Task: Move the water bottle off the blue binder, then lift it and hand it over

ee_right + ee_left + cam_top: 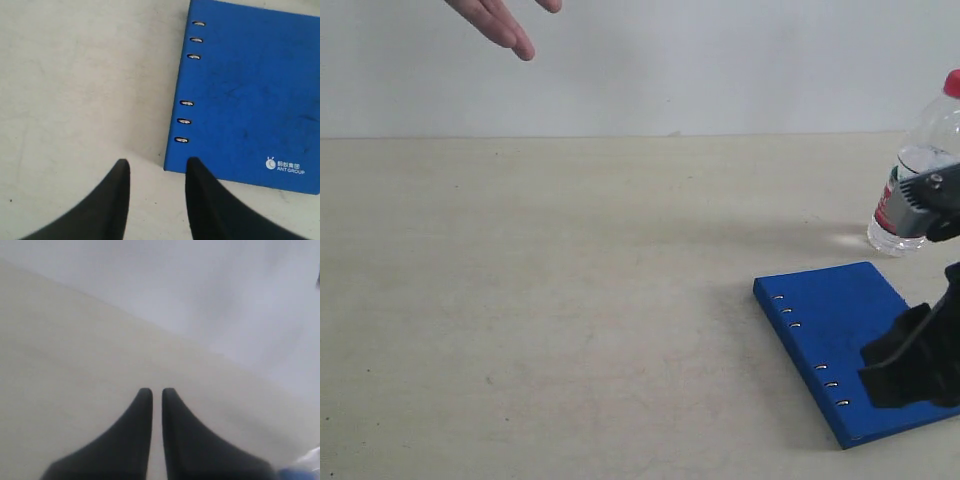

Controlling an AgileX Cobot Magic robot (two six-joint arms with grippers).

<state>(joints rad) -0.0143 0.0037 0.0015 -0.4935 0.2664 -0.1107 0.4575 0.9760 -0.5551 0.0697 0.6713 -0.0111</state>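
Note:
The water bottle stands upright on the table just beyond the far right corner of the blue binder. It has a red cap, and a grey part of my right arm hides its lower body. The binder lies flat with nothing on it, slot holes along its spine and a white logo at one corner. My right gripper hangs open and empty over the binder's near spine corner. My left gripper is shut with nothing between its fingers, over bare table, and does not show in the exterior view.
A person's open hand reaches in at the upper left of the exterior view. The beige table meets a pale wall at the back. A blurred blue-and-white patch shows at the corner of the left wrist view.

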